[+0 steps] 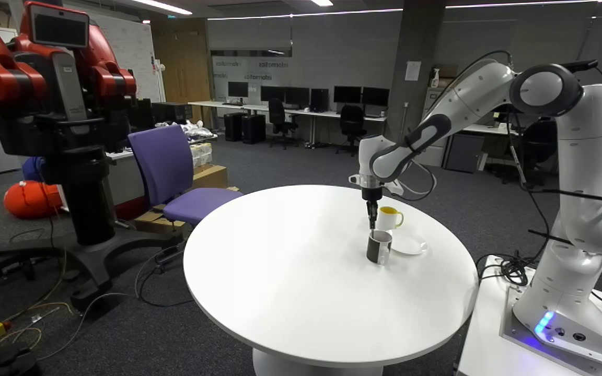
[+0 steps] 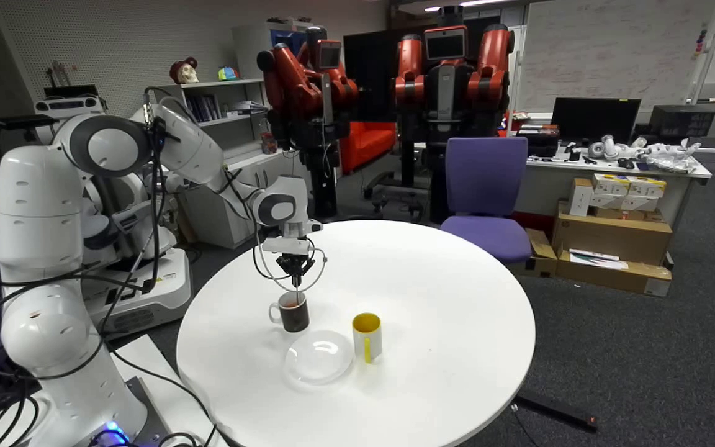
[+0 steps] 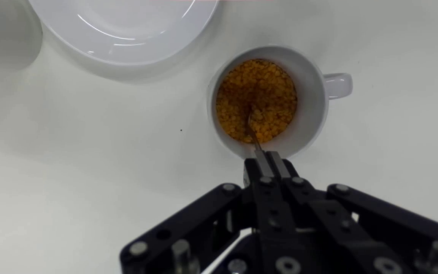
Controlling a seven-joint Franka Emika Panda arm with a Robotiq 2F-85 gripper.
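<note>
Orange grains point(image 3: 276, 102) lie in a dark-sided mug point(image 2: 295, 319), and a thin metal utensil point(image 3: 253, 136) reaches down into them at a slant. The tool point(image 3: 267, 153) stands narrow, its fingertips pinching the upper part of that utensil — probably a spoon, though its lower end is lost among the grains. The mug is upright on the desk point(image 2: 457, 298), beneath the tool and just ahead of its fingertips in the wrist view, its white handle turned to the right there.

Ahead of the tool and to its left in the wrist view lies a white plate point(image 3: 127, 23), near the mug but apart from it. Farther from the tool, just beside the plate, a white mug with a yellow inside point(image 2: 364, 340) stands upright in both exterior views; whether it touches the plate is hard to tell. Well away from the tool, past the desk's edge, is a purple chair point(image 2: 485, 177).

As for progress, two things look done: the utensil is held, and its end is in the grains. Lifting it out of the dark-sided mug and letting it go are not yet done. Whether the utensil is moving within the grains — these pictures cannot tell.
</note>
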